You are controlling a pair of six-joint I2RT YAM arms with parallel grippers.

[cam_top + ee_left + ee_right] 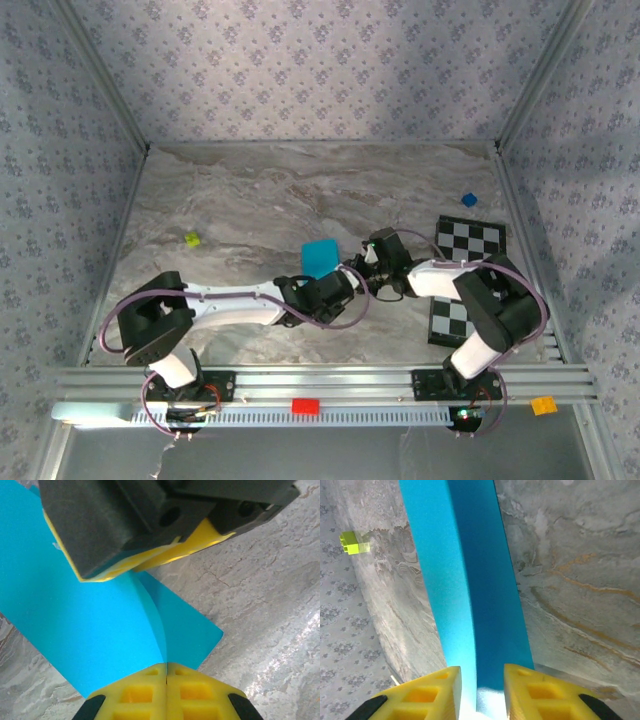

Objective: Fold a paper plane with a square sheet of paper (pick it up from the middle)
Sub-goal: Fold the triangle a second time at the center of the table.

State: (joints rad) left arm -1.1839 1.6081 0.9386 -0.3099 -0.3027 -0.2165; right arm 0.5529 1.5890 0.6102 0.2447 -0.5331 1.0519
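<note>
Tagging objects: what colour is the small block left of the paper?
The small block is lime green; right wrist view shows it best.

From above, the near end of the paper (321,257) is hidden behind the left arm (240,301). The right arm (488,303) covers part of the board (470,238).

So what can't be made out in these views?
Top external: square sheet of paper, near edge hidden behind the left arm; creases too small.
Left wrist: its far end covered by the right gripper, left corner cut by the frame.
Right wrist: glare between the pads hides whether they touch the sheet.
</note>
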